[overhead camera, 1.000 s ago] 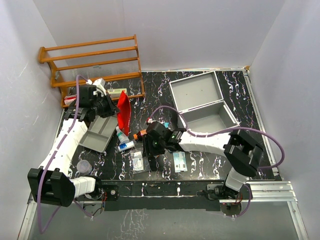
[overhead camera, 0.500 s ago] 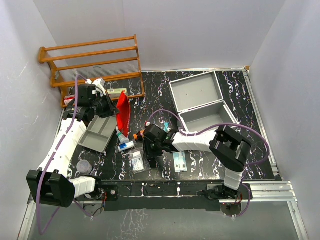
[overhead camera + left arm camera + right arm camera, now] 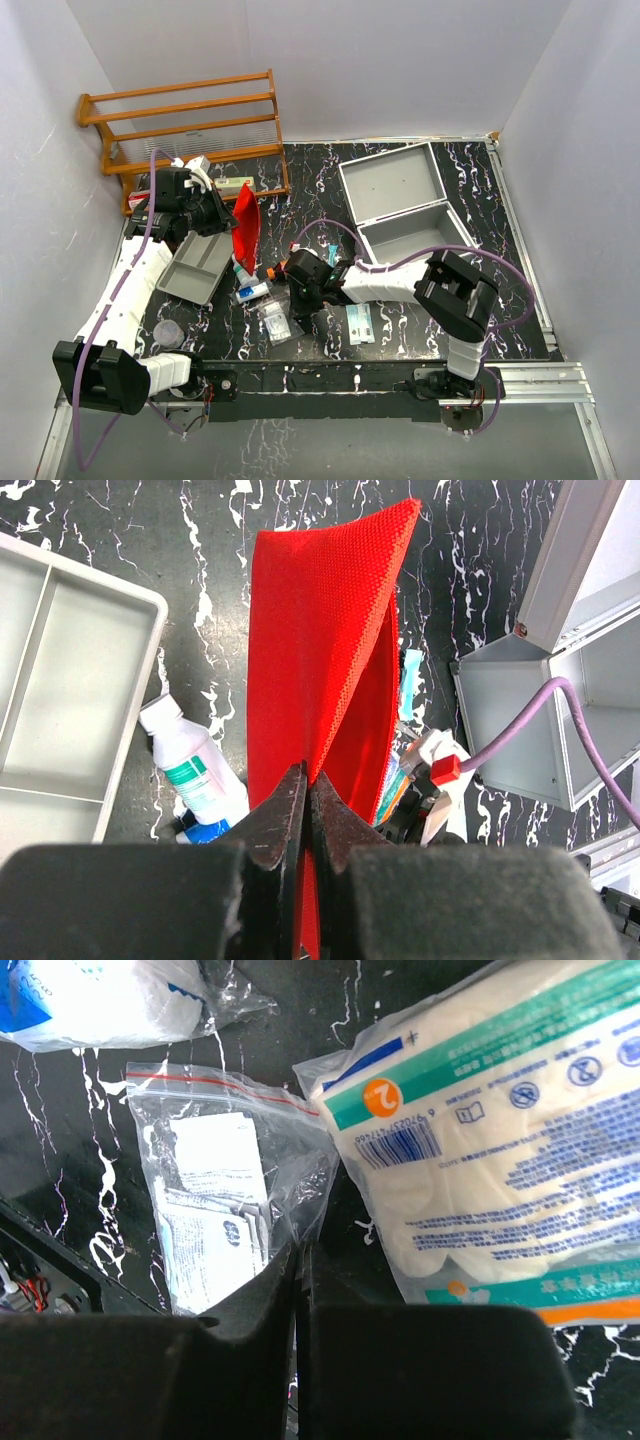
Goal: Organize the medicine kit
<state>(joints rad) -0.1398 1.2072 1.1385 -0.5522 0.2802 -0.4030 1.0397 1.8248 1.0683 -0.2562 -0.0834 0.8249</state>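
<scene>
a black worktop [image 3: 420, 325] veined with white fills the floor of a small booth, with plain white walls [image 3: 350, 60] on the left, far and right sides. a metal rail [image 3: 545, 378] runs along the near right edge. a wooden rack [image 3: 190, 115] stands at the far left corner.

the medicine kit [image 3: 392, 185] sits on the far right part of the worktop. it is open, with its lid laid back towards the far wall and its grey base nearer the arms.

at the left, a grey divided tray [image 3: 195, 268] lies on the surface. the left tool [image 3: 306, 775] is clenched on the edge of a red pouch [image 3: 330, 650], which stands up beside the tray. a small white bottle [image 3: 190, 765] lies just beside the pouch.

near the middle front, the right tool [image 3: 297, 1255] is low over the surface with its jaws pressed together at the edge of a clear zip bag [image 3: 225, 1200]. whether any plastic is caught between them cannot be told. a printed glove packet [image 3: 500, 1140] lies just beside that bag.
</scene>
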